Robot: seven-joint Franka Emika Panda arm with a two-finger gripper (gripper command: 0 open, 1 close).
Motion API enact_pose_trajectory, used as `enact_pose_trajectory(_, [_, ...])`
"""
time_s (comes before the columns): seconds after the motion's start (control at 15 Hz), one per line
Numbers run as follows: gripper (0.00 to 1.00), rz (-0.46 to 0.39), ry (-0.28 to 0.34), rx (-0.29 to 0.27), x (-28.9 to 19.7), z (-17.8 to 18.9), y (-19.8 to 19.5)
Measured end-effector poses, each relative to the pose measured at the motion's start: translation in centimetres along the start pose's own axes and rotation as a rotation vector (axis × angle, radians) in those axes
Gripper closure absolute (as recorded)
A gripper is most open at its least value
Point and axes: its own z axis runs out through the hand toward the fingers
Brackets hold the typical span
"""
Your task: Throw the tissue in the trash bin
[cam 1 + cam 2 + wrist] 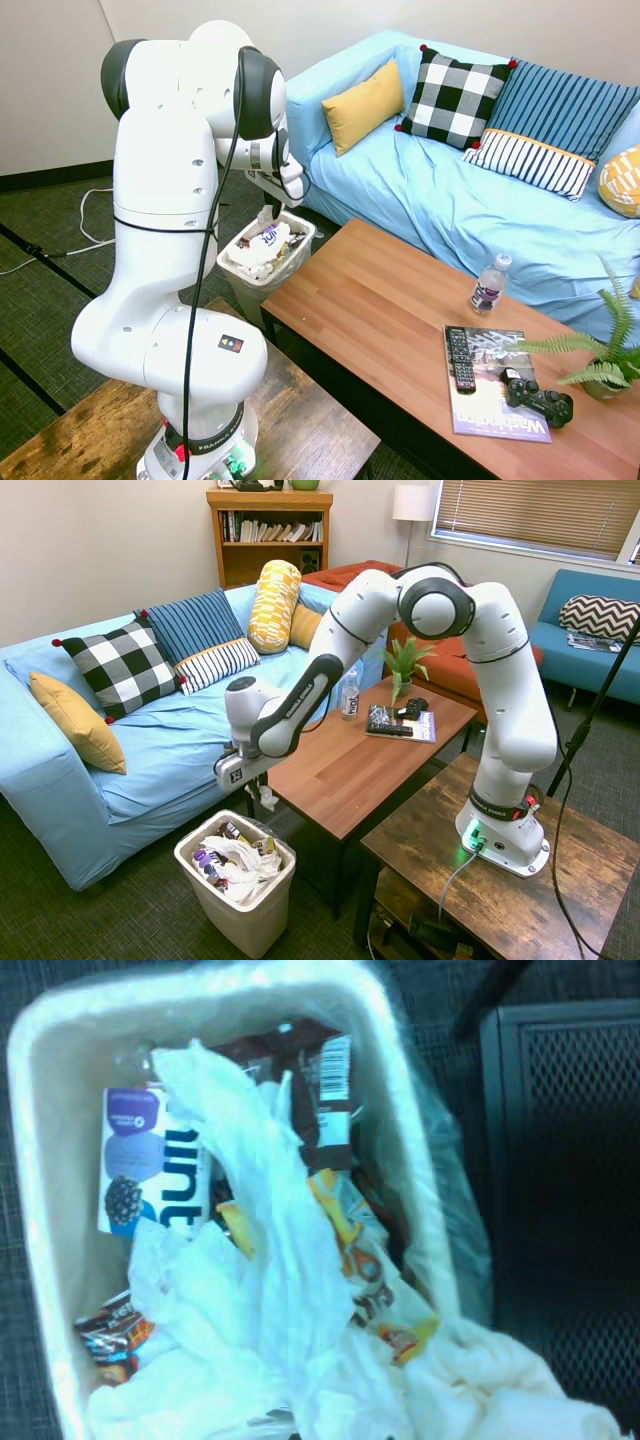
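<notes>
The trash bin [246, 918], a small light plastic wastebasket with a white liner, stands on the carpet between the sofa and the coffee table; it also shows as the bin [243, 293] and the bin [55, 1160]. It is full of printed wrappers and crumpled white plastic. My gripper [262, 796] hangs just above its rim, pointing down, and also shows as the gripper [268, 214]. A small white wad, the tissue [267, 801], sits between the fingers. In the wrist view the tissue [500, 1395] lies over the bin's near corner.
The wooden coffee table [340, 770] stands close beside the bin, bearing a magazine with a remote [459, 357], a game controller [538, 397], a water bottle [488, 285] and a plant. The blue sofa [440, 200] is behind it. A dark wooden side table [520, 900] carries the arm.
</notes>
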Motion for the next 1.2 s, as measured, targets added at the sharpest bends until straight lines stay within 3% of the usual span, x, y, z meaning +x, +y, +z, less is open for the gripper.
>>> enact_pose_trajectory(0.4, [0.0, -0.07, 0.03, -0.008, -3.3, 3.8, -3.3])
enact_pose_trajectory(1.2, [0.0, -0.049, 0.038, -0.003, -3.0, 4.5, -4.2])
